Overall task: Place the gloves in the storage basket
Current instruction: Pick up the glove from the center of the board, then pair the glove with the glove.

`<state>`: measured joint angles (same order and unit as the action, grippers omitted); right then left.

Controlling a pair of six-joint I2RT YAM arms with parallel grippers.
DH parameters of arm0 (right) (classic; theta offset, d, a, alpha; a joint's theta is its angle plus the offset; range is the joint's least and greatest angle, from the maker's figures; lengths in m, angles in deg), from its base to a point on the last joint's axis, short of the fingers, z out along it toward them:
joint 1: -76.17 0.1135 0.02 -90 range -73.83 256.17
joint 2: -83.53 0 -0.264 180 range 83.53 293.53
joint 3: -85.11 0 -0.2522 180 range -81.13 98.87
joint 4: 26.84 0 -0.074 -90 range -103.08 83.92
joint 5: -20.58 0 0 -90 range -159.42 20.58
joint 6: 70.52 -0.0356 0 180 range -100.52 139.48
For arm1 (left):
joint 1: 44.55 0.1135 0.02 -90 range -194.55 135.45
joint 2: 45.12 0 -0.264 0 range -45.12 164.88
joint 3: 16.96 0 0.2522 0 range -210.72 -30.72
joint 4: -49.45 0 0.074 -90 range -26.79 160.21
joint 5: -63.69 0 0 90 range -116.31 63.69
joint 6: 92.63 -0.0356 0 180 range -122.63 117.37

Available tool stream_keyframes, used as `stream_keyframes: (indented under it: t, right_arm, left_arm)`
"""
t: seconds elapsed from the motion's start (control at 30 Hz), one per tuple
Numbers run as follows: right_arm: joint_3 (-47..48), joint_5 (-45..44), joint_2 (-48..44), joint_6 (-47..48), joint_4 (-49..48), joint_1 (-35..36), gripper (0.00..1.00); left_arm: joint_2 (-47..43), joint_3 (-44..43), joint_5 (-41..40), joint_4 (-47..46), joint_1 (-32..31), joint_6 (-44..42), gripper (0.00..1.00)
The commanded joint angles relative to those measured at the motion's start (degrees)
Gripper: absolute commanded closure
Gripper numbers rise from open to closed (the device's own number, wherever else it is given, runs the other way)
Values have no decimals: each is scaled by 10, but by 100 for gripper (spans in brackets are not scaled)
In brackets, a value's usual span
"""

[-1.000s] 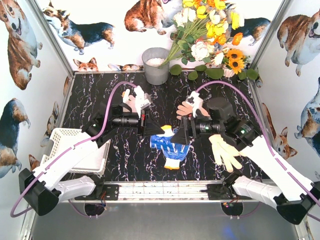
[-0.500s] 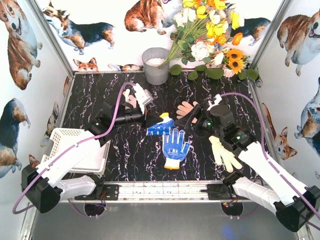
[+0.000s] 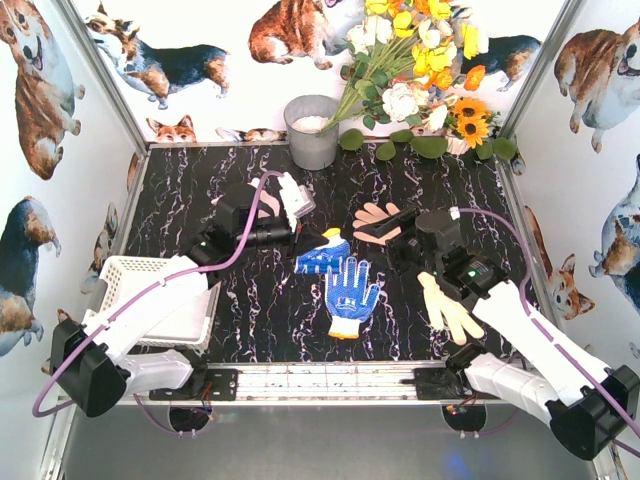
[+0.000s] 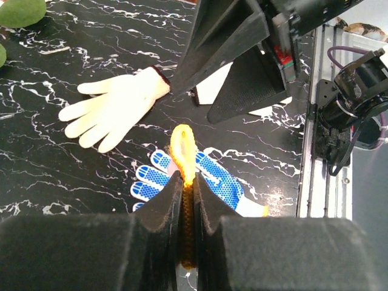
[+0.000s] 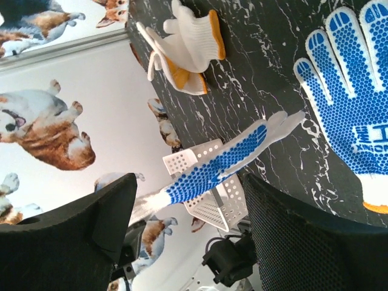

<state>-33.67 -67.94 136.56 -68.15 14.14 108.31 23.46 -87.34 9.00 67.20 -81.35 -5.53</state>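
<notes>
- The gloves lay scattered over the middle of the table [image 3: 190,175]. One blue-dotted glove [image 3: 325,257] was off the surface, hanging from the left gripper [image 3: 298,240].
- The left gripper was clamped tight on that glove's yellow cuff [image 4: 182,145], which stood edge-on between the fingers. In the top view the glove's long axis ran from the jaws toward 8 o'clock.
- The storage basket [image 3: 125,270] sat at the table's left edge, at 8 o'clock from the left gripper and well apart from it. The left arm [image 3: 150,310] partly covered it, so its long axis could not be read with certainty.
- The left arm was the nearer one to the basket. The likely next move was to carry the held glove toward 8 o'clock until it hung above the basket, then release it.
- The right gripper [image 5: 189,182] stood wide open and held nothing. It hovered near a pale glove [image 3: 372,212].
- A second blue-dotted glove [image 3: 350,295] lay flat at 5 o'clock from the held one, fingers toward 12 and cuff toward 6.
- A cream glove [image 3: 448,305] lay beside the right arm [image 3: 520,330].
- White gloves [image 5: 188,42] with orange cuffs lay at 11 o'clock from the left gripper.
</notes>
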Motion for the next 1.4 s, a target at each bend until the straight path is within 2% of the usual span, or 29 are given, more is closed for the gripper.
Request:
stream_keyframes:
  t: [0.0, 0.23, 0.4, 0.83, 1.17, 1.2, 1.33, 1.37]
  right_arm:
    - [22, -7, 22, -57, -7, -1, 28]
    - [-4, 4, 57, -67, -54, -1, 32]
    - [-14, 13, 71, -81, -52, -1, 33]
    - [-58, 46, 106, -136, -56, -2, 34]
    - [-61, 56, 141, -145, -75, -13, 33]
    - [-61, 56, 143, -147, -80, -14, 35]
    - [-57, 58, 153, -149, -99, -20, 59]
    - [-56, 60, 157, -149, -105, -21, 68]
  left_arm:
    - [11, -22, 33, -35, -7, -10, 100]
    - [33, -25, 52, -48, -23, 11, 100]
    - [44, -24, 47, -58, -30, 11, 100]
    - [97, -71, 8, -15, -30, -64, 100]
    - [108, -76, 20, -20, -29, -73, 100]
    - [107, -74, 22, -22, -30, -75, 100]
    - [108, -69, 28, -25, -30, -84, 100]
    - [109, -70, 28, -23, -30, -87, 100]
